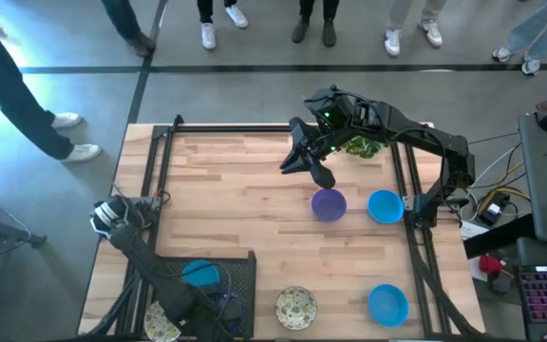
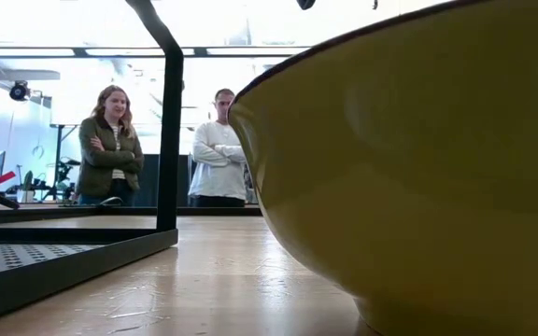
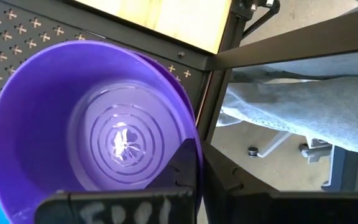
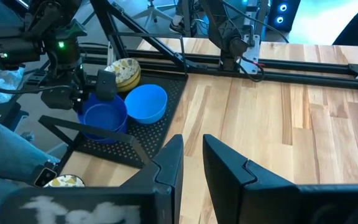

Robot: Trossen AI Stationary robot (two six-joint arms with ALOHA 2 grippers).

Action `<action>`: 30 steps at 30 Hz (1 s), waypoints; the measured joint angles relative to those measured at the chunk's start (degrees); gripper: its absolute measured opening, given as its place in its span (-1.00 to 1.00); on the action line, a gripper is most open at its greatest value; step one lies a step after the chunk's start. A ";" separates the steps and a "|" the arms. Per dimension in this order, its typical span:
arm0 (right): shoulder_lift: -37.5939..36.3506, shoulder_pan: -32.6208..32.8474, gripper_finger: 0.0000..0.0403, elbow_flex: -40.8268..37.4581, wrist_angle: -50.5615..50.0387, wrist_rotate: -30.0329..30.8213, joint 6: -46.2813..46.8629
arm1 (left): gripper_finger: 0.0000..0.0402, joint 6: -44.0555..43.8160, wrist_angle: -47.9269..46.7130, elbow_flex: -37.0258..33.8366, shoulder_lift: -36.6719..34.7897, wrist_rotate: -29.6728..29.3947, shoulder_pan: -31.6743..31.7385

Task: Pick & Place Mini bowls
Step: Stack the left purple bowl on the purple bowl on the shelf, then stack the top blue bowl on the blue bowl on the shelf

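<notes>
My left gripper [image 4: 98, 87] is over the black perforated tray [image 1: 240, 271] at the table's near left, shut on a purple mini bowl [image 3: 92, 124]. A blue bowl [image 4: 146, 102] sits in the tray beside it, and a cream speckled bowl [image 4: 123, 71] sits at the tray's edge. On the bare wood stand another purple bowl [image 1: 329, 204], two blue bowls [image 1: 385, 206] [image 1: 387, 304] and a cream speckled bowl [image 1: 295, 306]. My right gripper [image 4: 191, 168] hangs high over the far middle of the table, open by a narrow gap, with nothing in it. My left gripper holds the purple bowl by its rim [image 3: 194, 140], with one finger [image 3: 182, 171] inside the bowl and the other outside the wall. The fingers come steeply from above. The bowl's mouth faces up over the tray; I cannot tell whether its base touches the tray.
A green leafy plant [image 1: 359, 145] lies at the far right, under the right arm. Black frame rails [image 1: 235, 128] run along the table's edges. People stand beyond the far edge. Open wood lies in the table's middle [image 1: 235, 199].
</notes>
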 joint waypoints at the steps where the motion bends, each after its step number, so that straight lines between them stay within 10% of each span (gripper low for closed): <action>1: 0.00 0.00 -0.72 0.00 0.00 0.00 0.02 | -0.96 0.11 0.00 0.00 0.00 0.00 0.00; 30: -0.16 -0.04 -0.72 0.00 0.24 0.02 0.34 | -0.72 -4.78 -6.06 -0.02 -4.06 -0.43 0.35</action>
